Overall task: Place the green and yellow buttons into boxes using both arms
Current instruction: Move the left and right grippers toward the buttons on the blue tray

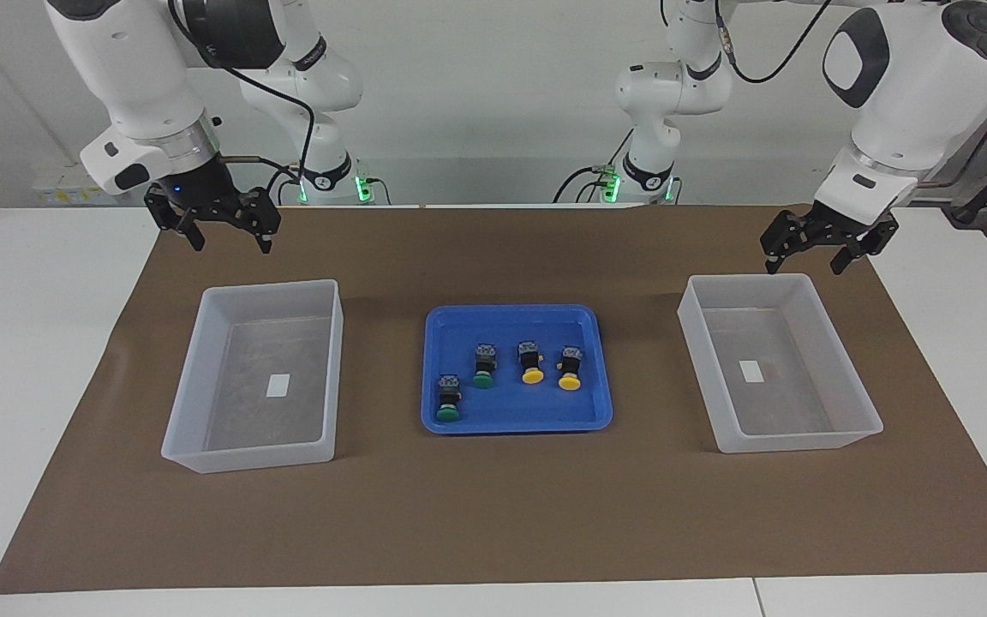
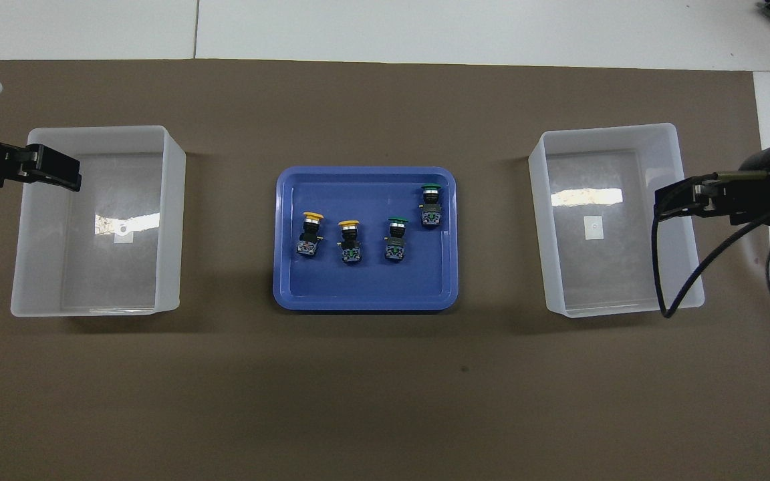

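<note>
Two green buttons (image 1: pixel 448 401) (image 1: pixel 483 367) and two yellow buttons (image 1: pixel 531 364) (image 1: pixel 571 370) lie in the blue tray (image 1: pixel 511 313) at mid-table. In the overhead view the greens (image 2: pixel 431 198) (image 2: pixel 396 239) and yellows (image 2: pixel 349 242) (image 2: pixel 311 235) lie in a rough row. One empty translucent box (image 1: pixel 249 457) (image 2: pixel 625 304) stands toward the right arm's end, the other (image 1: pixel 793 441) (image 2: pixel 91 307) toward the left arm's end. My right gripper (image 1: pixel 233 247) (image 2: pixel 662 204) is open and empty, raised over its box's robot-side edge. My left gripper (image 1: pixel 805 267) (image 2: pixel 67 175) is open and empty over its box's rim.
A brown mat (image 1: pixel 493 514) covers the white table (image 1: pixel 31 343) under the tray and boxes. Each box has a small white label on its floor. Bare mat lies between the tray and each box.
</note>
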`<state>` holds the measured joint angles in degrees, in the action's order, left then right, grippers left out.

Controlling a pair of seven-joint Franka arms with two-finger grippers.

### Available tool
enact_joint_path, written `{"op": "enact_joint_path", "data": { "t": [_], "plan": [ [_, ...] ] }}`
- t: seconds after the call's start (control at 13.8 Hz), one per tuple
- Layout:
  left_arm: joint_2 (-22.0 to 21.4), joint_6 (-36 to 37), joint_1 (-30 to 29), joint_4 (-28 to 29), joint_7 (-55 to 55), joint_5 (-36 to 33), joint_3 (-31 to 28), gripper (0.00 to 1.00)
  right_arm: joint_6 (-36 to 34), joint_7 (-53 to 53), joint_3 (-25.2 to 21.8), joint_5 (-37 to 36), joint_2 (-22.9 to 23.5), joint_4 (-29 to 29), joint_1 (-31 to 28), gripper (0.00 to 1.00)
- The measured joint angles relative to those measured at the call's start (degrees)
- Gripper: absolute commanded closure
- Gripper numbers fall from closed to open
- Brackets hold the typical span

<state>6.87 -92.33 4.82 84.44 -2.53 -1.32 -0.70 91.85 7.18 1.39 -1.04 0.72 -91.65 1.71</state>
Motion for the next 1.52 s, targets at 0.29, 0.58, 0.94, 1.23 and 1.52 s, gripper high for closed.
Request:
{"op": "enact_joint_path", "data": {
  "t": [0.29,0.58,0.94,1.23,1.52],
  "plan": [
    [0.0,-1.0,0.3,0.0,1.5,0.0,0.0,0.0,0.0,0.0,0.0,0.0,0.0,0.0,0.0,0.0],
    [-0.2,-3.5,2.6,1.6,5.0,0.0,0.1,0.0,0.0,0.0,0.0,0.0,0.0,0.0,0.0,0.0],
    [-0.7,-10.7,7.5,7.6,11.1,0.1,0.3,0.0,0.0,0.0,0.0,0.0,0.0,0.0,0.0,0.0],
    [-0.4,-18.2,12.1,13.1,19.7,0.1,0.5,0.0,0.0,0.0,-0.1,0.0,0.0,0.0,-0.1,0.0],
    [1.6,-28.1,16.7,18.7,28.2,0.1,0.6,0.0,5.8,0.0,0.4,0.1,-0.1,-1.8,0.3,0.0]
  ]
}}
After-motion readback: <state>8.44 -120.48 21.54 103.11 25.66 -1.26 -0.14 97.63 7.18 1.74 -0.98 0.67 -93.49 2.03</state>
